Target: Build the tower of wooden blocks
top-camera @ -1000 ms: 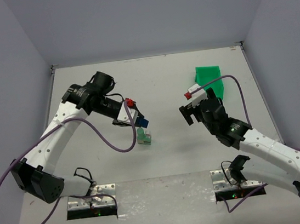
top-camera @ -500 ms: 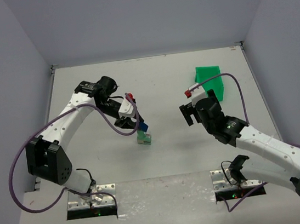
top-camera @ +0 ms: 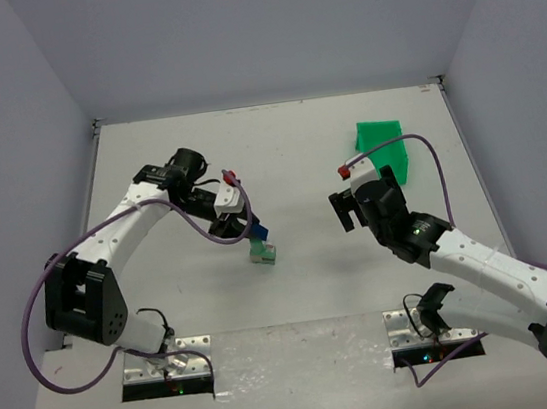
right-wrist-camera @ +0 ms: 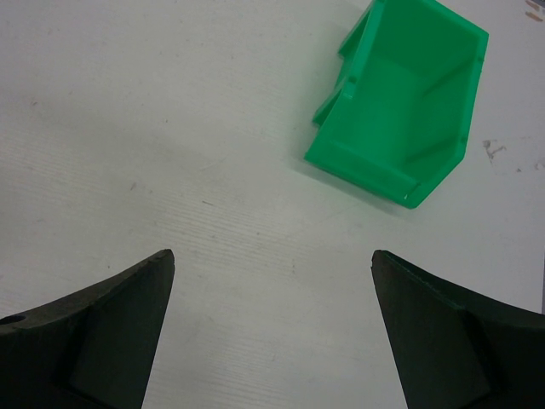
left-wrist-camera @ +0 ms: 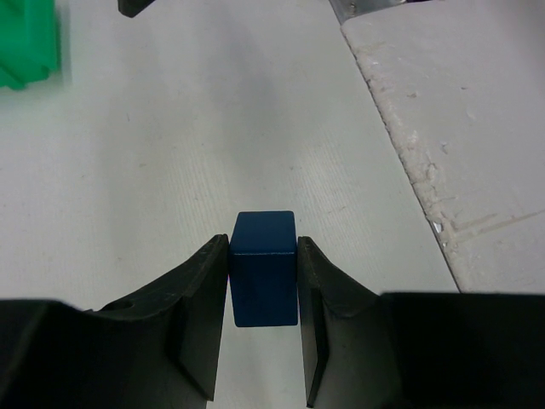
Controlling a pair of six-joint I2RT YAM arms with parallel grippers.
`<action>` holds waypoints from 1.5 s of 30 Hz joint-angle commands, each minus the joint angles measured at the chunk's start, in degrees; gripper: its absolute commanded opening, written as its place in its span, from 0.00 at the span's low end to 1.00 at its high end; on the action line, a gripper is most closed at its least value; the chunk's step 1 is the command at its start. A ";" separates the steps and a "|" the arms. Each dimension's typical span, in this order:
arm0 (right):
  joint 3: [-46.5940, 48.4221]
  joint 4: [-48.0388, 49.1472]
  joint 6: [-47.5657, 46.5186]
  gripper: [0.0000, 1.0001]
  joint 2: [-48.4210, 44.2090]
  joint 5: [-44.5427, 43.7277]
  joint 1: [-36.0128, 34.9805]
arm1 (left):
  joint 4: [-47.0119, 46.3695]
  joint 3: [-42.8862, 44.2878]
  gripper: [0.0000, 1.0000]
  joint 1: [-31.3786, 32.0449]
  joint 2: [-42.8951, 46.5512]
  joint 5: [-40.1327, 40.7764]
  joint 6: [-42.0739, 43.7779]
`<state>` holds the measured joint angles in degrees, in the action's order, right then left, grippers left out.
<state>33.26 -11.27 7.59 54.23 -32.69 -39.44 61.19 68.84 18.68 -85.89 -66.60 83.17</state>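
I find a pale, matt table with a rougher grey strip along its near edge. A green bin rests at far right. A light green block stands near centre, well apart from the bin. A left metal plate and a right metal plate sit on the strip.
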 commanded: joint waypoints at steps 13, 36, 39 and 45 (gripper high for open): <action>1.77 -0.51 1.92 0.99 -0.40 -1.61 0.24 | -10.60 -4.35 0.01 -0.37 4.95 -3.32 -5.04; 2.94 -2.42 2.94 0.99 1.03 -3.28 0.27 | -8.35 -7.03 0.03 -0.48 4.51 -4.27 -2.38; 3.04 -3.18 3.34 0.99 0.71 -3.44 0.29 | -8.36 -7.17 0.04 -0.48 4.56 -4.68 -2.18; 2.78 -3.50 3.39 0.99 0.26 -3.43 0.24 | -10.75 -8.20 0.05 -0.48 4.42 -4.07 -3.63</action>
<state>33.58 -15.32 9.69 55.65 -34.48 -39.44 52.24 61.22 18.65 -81.82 -67.11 78.37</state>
